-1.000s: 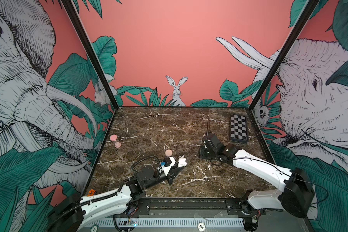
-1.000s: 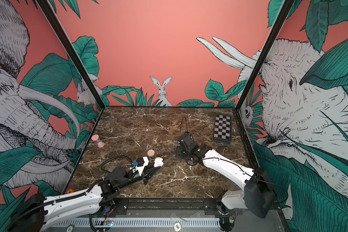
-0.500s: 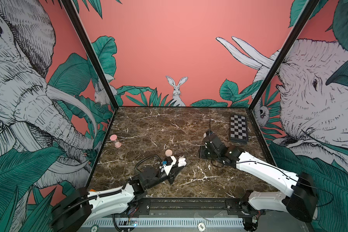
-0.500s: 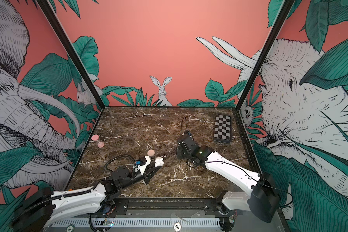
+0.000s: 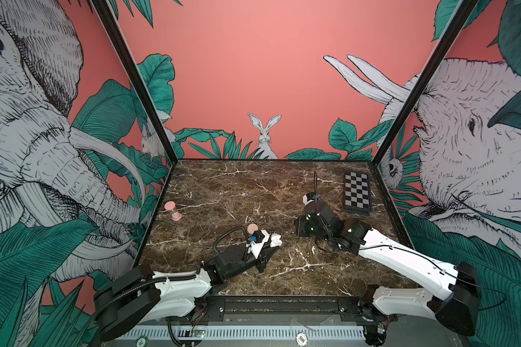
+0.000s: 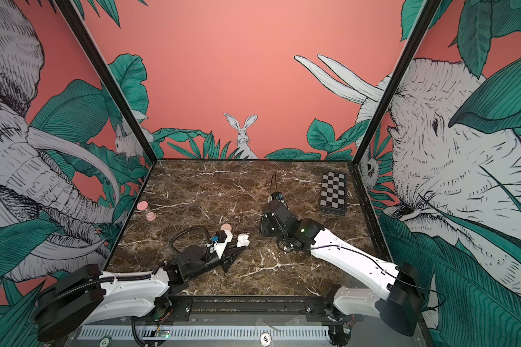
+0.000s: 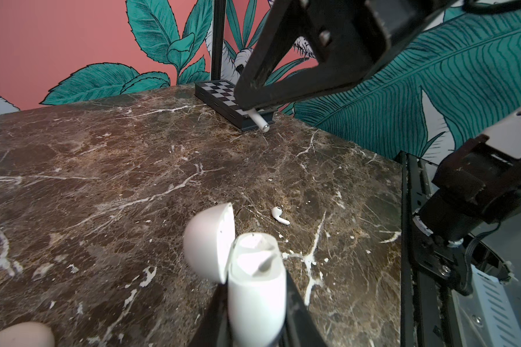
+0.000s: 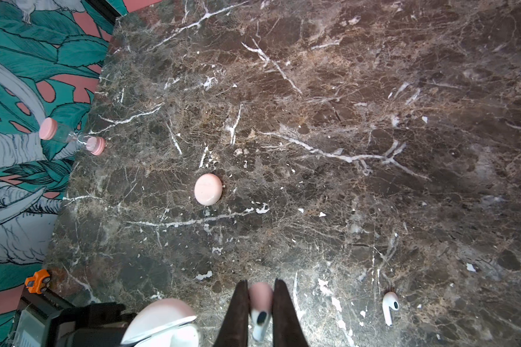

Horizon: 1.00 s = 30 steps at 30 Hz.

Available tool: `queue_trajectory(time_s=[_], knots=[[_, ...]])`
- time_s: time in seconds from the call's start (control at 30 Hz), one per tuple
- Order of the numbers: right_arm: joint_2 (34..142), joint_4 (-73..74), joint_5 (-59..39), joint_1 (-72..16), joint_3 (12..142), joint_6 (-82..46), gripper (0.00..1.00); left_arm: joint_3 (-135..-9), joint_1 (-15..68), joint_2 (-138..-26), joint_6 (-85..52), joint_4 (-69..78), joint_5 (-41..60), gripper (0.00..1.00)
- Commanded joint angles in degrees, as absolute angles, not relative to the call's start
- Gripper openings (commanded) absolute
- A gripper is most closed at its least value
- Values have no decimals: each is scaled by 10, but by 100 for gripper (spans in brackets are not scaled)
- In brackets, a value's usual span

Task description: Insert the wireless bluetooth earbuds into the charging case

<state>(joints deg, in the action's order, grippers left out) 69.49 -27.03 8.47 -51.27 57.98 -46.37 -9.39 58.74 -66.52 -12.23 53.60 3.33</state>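
Note:
My left gripper [image 7: 256,303] is shut on the white charging case [image 7: 254,288], which it holds off the marble with the lid [image 7: 208,240] swung open; in both top views the case [image 5: 275,240] [image 6: 243,239] sits at the arm's tip. My right gripper [image 8: 260,296] is shut on one of the wireless bluetooth earbuds [image 8: 260,318], its stem [image 7: 258,120] poking out below the fingertips. It hangs to the right of the open case [image 8: 163,321] and a little apart from it. A second earbud [image 7: 278,214] [image 8: 390,306] lies loose on the marble.
A closed pink round case [image 5: 252,227] [image 8: 208,189] lies just behind the left gripper. A pink hourglass [image 5: 172,210] stands by the left wall. A chessboard box [image 5: 357,192] lies at the back right. An orange toy car [image 8: 38,281] sits off the front left corner.
My right gripper has risen a little with its earbud. The left arm has shifted slightly and still holds the case in about the same place.

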Motion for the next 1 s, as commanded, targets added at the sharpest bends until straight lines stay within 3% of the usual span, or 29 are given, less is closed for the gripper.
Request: queue_trajectory(time_s=[0.0, 0.4, 0.97], knots=[[681, -268, 104, -524, 594, -457, 12, -112, 589, -693, -138, 615, 27, 0], [654, -240, 123, -553, 587, -448, 12, -154, 589, -797, -175, 711, 29, 0], [637, -192, 141, -582, 558, -429, 12, -184, 589, -861, -210, 803, 40, 0]])
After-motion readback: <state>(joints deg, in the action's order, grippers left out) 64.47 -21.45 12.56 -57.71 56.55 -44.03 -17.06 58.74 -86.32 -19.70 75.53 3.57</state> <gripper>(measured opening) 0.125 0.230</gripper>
